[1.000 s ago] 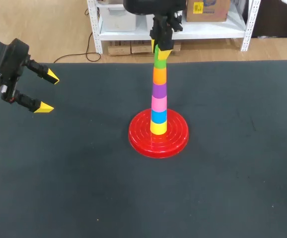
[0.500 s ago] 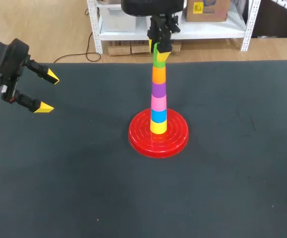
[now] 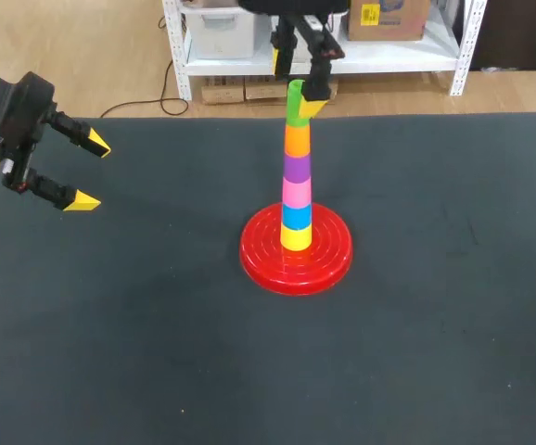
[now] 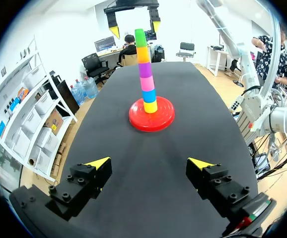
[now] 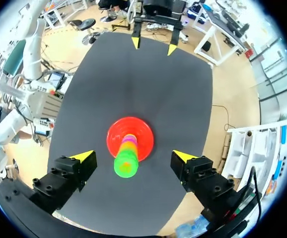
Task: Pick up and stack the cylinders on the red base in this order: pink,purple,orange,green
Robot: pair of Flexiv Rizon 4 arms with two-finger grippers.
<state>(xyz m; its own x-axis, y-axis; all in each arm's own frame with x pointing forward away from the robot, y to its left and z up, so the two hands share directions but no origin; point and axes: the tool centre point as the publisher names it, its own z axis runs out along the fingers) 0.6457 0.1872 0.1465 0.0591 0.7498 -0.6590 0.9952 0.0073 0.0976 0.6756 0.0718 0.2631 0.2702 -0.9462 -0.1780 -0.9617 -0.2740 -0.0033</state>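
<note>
The red base point(image 3: 259, 255) stands mid-table with a tall stack on it: yellow, blue, pink point(image 3: 296, 193), purple point(image 3: 297, 168), orange point(image 3: 297, 139) and green point(image 3: 295, 104) on top. My right gripper point(image 3: 296, 79) hangs just over the stack, open, its fingers clear of the green cylinder on both sides. In the right wrist view the green top point(image 5: 125, 166) lies between the spread tips of that gripper point(image 5: 133, 156), above the red base point(image 5: 114, 135). My left gripper point(image 3: 92, 173) is open and empty at the table's far left edge, and in the left wrist view point(image 4: 149, 163) it faces the stack point(image 4: 145, 69).
Dark mat point(image 3: 435, 324) covers the whole table, with nothing else lying on it. The stack leans slightly and is the only tall obstacle. Open mat lies between my left gripper and the base.
My right gripper has opened wide and let go of the green cylinder, which stays on top of the stack. The left arm has not moved.
</note>
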